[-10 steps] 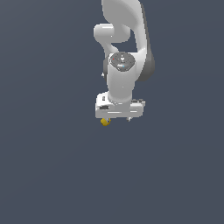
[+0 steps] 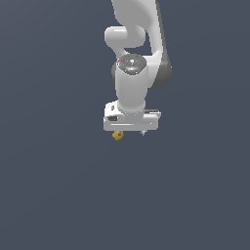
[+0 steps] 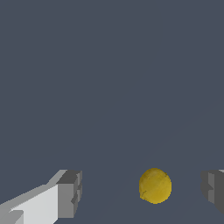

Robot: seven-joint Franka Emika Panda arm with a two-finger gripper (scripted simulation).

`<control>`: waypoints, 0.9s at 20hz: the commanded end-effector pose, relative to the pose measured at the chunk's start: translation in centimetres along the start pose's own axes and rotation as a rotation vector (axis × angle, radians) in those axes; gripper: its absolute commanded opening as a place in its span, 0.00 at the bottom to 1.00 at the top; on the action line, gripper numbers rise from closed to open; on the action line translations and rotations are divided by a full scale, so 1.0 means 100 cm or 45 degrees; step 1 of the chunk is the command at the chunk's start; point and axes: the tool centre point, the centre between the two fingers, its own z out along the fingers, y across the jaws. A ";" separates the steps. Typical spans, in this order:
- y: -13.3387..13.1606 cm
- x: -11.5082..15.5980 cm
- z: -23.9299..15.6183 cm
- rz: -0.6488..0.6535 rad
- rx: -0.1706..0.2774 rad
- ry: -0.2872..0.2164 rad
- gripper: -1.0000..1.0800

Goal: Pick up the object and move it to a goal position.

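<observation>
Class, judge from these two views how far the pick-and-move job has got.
Done: the end effector brackets the yellow object, jaws apart. In hand: closing; gaps show on both sides, so nothing is gripped. Left: grasp, lift, carry to the goal, which neither view shows.

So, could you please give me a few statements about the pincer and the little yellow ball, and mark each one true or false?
1. The pincer is open, with a gap between its fingers. True.
2. The yellow ball is clamped tight by both fingers. False: in the wrist view it sits between them with space on either side.
3. The ball is nearer one finger than the other. True.
4. The ball is larger than the pincer. False: in the exterior view the ball is far smaller.
5. Several other items lie around the ball. False: only plain grey ground shows.
</observation>
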 end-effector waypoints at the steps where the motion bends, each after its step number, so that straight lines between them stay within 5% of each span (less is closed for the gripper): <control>1: 0.001 0.002 -0.004 0.011 0.007 0.009 0.96; 18: 0.030 -0.036 0.046 0.064 -0.009 -0.001 0.96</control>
